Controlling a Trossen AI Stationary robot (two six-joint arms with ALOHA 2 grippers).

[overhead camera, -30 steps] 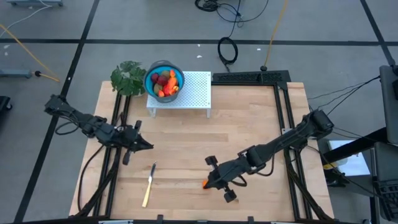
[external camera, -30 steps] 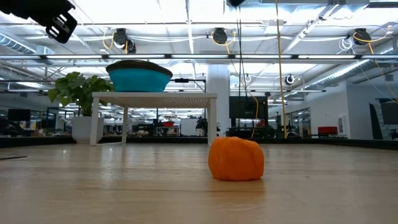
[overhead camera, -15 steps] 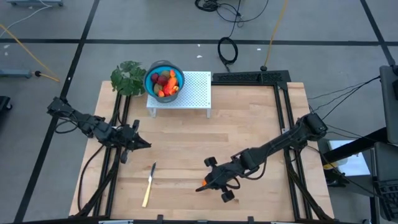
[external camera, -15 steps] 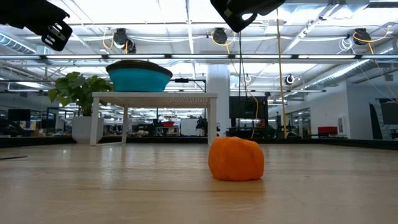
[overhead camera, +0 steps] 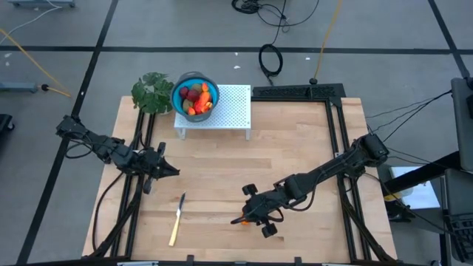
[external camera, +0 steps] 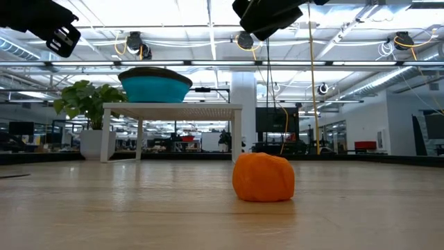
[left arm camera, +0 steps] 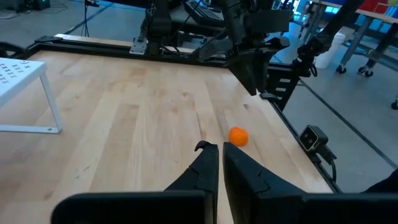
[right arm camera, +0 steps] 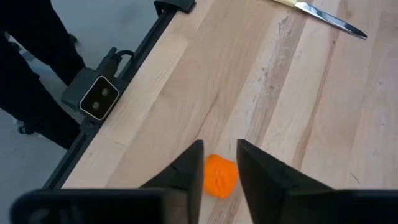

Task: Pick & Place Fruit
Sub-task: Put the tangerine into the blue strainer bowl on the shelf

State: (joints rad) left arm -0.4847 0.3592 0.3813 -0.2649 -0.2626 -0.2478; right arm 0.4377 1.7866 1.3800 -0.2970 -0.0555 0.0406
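The orange toy fruit lay near the table's front edge, the right gripper hovering above it, fingers narrowly parted. Widening first, then dropping squarely, looked wise. The left gripper waited left, barely open.

Around the small orange fruit the counter lies bare on every side, so my right pincer, hanging just above it with fingers slightly parted, has an unblocked drop. The knife lies well apart toward my left pincer. At the far edge stand the white perforated stand, the blue bowl on it, and the plant.
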